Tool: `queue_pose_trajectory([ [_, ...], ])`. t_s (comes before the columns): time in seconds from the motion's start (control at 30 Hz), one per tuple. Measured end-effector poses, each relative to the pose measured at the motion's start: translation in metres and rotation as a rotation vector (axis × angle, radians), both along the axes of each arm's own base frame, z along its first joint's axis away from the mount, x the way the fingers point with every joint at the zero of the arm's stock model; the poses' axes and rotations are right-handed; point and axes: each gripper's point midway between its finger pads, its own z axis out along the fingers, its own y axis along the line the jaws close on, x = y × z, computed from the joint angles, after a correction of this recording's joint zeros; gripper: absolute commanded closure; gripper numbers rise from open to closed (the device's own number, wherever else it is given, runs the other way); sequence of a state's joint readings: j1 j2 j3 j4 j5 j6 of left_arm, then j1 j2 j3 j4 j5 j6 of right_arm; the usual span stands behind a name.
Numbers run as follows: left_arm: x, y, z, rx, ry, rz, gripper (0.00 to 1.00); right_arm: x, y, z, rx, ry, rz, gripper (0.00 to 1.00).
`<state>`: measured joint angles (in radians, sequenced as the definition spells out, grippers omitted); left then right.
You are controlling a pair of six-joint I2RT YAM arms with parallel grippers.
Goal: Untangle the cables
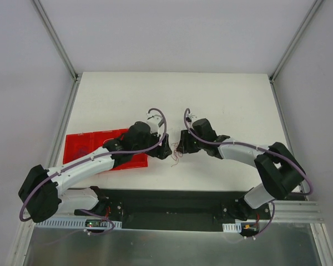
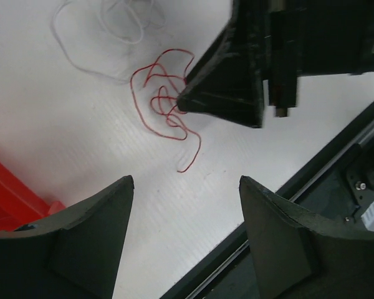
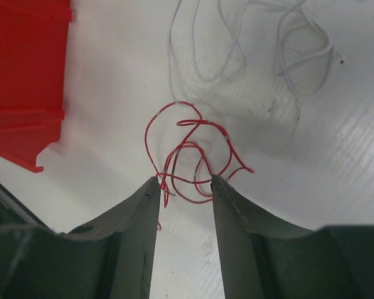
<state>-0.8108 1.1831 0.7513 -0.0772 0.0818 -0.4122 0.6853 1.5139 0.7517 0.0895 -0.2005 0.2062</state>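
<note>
counter: flat white matte counter (image 1: 222, 100) with pale panels around it.
cables: hair-thin flexible cables (image 1: 176, 155) lying on the counter between the two pincer tips, near its front middle.
red cable: thin dark red wire (image 3: 187, 149), several overlapping loops in a small knot; one loose end points toward the left pincer.
whitish cable: thin whitish wire (image 3: 299, 56) in wide slack loops just beyond the red cable; its nearest strand meets the red loop, and whether they interlock cannot be told.
left pincer: black two-finger pincer (image 2: 186, 182), released, fingers wide apart with nothing between them, near the red cable's loose end.
right pincer: black two-finger pincer (image 3: 186, 182), closing with a narrow gap left; its fingertips stand either side of the red cable's near loops and touch the strands without clamping them.
bin: shallow red plastic bin (image 1: 86, 143) on the counter's left, partly under the left arm, apart from the cables.
</note>
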Motion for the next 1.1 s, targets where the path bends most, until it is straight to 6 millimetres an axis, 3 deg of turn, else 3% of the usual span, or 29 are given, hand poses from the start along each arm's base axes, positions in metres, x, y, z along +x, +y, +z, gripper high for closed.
queue_pose_trajectory([
  [0.07,0.000,-0.007,0.008,-0.042,-0.013,-0.016,0.32,0.006,0.004,-0.005,0.008,-0.009,-0.004,0.66],
  [0.17,0.000,-0.015,0.016,-0.087,-0.015,-0.033,0.30,0.011,0.010,-0.019,0.006,0.004,-0.010,0.89],
  [0.27,-0.002,-0.019,0.018,-0.110,-0.004,-0.041,0.25,0.009,0.010,-0.024,-0.002,0.023,-0.013,0.98],
  [0.33,-0.001,-0.022,0.015,-0.112,0.008,-0.039,0.24,0.008,0.008,-0.018,0.004,0.010,-0.013,1.00],
  [0.5,0.011,-0.040,0.001,-0.094,0.087,-0.045,0.24,-0.012,-0.010,0.020,0.041,-0.064,-0.002,1.00],
  [0.63,0.027,-0.059,-0.011,-0.115,0.160,-0.054,0.19,-0.028,-0.026,0.059,0.102,-0.151,0.005,0.99],
  [0.87,0.057,-0.103,-0.064,-0.145,0.353,-0.065,0.33,-0.051,-0.047,0.117,0.227,-0.309,0.007,1.00],
  [0.97,0.051,-0.106,-0.085,-0.149,0.410,-0.069,0.33,-0.055,-0.059,0.142,0.255,-0.393,-0.019,1.00],
  [1.1,0.038,-0.098,-0.067,-0.191,0.364,-0.110,0.29,-0.052,-0.075,0.164,0.241,-0.464,-0.061,1.00],
])
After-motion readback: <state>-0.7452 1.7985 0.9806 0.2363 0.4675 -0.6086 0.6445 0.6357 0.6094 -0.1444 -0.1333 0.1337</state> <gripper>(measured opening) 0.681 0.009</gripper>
